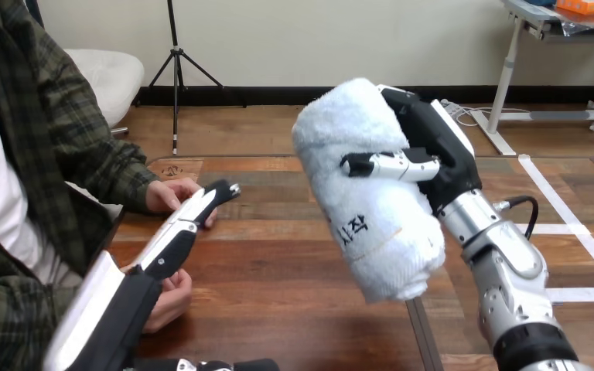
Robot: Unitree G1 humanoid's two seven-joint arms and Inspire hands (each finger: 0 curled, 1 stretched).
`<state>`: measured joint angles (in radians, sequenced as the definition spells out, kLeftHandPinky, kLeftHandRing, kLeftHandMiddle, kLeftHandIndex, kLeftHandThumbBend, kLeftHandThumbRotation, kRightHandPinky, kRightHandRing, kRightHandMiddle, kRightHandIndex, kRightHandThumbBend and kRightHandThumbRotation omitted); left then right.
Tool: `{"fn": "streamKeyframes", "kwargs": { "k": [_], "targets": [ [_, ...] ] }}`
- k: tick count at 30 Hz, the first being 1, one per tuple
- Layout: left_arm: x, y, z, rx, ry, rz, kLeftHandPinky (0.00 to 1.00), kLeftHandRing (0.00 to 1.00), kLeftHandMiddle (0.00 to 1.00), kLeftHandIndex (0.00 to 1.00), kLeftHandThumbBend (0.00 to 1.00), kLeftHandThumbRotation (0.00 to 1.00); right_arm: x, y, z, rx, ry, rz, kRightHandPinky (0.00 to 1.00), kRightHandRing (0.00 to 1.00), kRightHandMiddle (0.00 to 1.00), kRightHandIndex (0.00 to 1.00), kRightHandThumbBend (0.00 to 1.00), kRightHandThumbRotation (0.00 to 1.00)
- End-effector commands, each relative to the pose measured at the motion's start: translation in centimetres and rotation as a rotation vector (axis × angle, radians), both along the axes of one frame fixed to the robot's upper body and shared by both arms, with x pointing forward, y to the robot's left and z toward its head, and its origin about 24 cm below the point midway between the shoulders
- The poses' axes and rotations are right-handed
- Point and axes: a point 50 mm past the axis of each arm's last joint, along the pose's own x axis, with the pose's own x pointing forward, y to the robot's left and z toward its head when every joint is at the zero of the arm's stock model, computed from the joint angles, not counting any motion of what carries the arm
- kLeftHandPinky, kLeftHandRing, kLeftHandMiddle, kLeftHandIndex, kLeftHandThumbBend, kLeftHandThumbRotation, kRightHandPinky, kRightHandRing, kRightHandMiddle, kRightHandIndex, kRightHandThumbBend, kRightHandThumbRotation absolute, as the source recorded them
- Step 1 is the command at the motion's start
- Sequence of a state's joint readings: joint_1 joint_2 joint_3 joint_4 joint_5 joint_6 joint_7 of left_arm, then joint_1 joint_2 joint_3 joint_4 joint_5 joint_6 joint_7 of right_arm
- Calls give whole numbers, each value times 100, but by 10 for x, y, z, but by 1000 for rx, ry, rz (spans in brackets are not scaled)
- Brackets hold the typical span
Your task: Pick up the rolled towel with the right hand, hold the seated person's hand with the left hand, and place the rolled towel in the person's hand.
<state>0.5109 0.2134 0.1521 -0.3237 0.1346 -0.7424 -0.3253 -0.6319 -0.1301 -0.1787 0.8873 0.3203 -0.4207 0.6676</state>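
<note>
My R hand (439,154) clamps the rolled towel (371,224) mid-roll, prob. soft & light; L hand (179,234) moves in the air straight-fingered.

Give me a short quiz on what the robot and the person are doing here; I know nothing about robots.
1. True or false: the rolled towel lies flat on the table.
2. Which robot hand is curled round the towel? A) left B) right C) both
3. Fill in: the left robot hand, fingers straight, moves in the air in front of the person's upper ___.

Key:
1. False. It is held up above the table.
2. B, the right robot hand.
3. Hand: the person's upper hand, at the view's left.
</note>
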Motion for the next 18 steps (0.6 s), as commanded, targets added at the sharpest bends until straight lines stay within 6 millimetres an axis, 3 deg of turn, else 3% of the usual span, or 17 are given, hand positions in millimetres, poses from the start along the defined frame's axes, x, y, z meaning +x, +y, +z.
{"fn": "streamKeyframes", "kwargs": {
  "k": [1, 18],
  "targets": [
    [1, 7, 18, 129, -69, 65, 90, 95, 95, 92, 100, 51, 3, 0, 29, 37, -141, -5, 5, 10, 16, 19, 67, 0],
    [4, 33, 37, 403, -92, 225, 80, 89, 91, 90, 100, 45, -3, 1, 30, -6, -185, 3, 6, 10, 17, 20, 67, 0]
  ]
}}
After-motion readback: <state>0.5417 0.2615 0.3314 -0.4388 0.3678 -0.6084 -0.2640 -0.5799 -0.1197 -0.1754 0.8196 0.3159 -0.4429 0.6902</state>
